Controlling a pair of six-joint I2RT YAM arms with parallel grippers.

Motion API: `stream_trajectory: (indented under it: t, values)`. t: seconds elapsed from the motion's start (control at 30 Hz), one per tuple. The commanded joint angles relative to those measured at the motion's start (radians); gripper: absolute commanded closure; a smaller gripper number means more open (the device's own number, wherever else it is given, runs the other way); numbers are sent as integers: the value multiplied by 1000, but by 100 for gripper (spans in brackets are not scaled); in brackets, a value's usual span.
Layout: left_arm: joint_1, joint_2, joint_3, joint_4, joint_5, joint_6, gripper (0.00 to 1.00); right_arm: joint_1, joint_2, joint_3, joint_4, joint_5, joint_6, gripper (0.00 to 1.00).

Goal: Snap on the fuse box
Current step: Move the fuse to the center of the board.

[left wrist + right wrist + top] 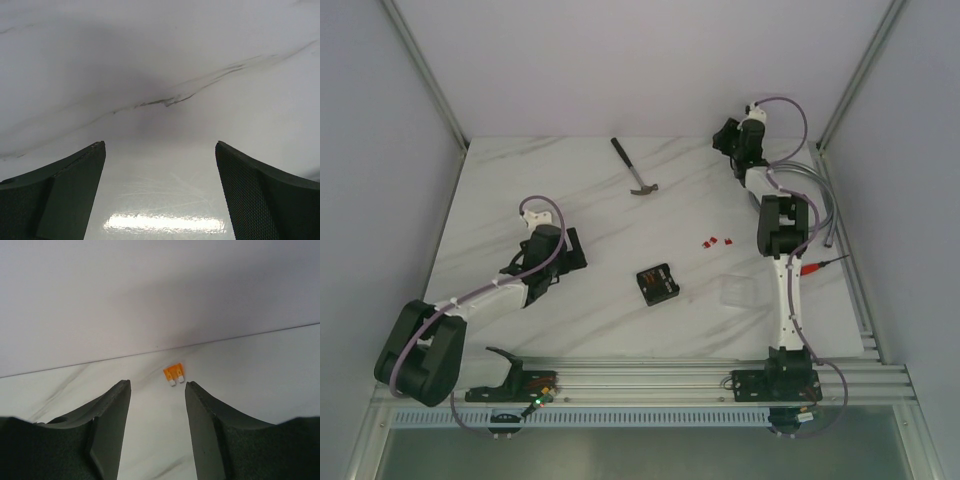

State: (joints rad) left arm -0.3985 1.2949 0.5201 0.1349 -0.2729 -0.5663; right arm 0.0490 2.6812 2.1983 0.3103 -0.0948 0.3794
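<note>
The fuse box (657,282) lies slotted side up on the marble table (570,180). To the box's left, the left gripper (160,147) gapes wide, empty. Far behind the box to its right, the right gripper (157,385) has its jaws apart, with an orange blade fuse (174,374) just beyond them, untouched.

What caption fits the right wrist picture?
Open right end effector facing a little orange fuse on the table.
</note>
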Motion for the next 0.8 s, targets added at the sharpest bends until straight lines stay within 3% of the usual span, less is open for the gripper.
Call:
stream_trajectory:
  t: [0.0, 0.43, 0.77]
  values:
    - [9, -24, -15, 32, 6, 8, 0, -9, 55, 64, 77, -72, 79, 46]
    - [10, -33, -22, 41, 8, 11, 0, -17, 146, 145, 98, -122, 159, 47]
    - [9, -25, -20, 44, 9, 12, 0, -5, 162, 179, 3, -135, 152, 56]
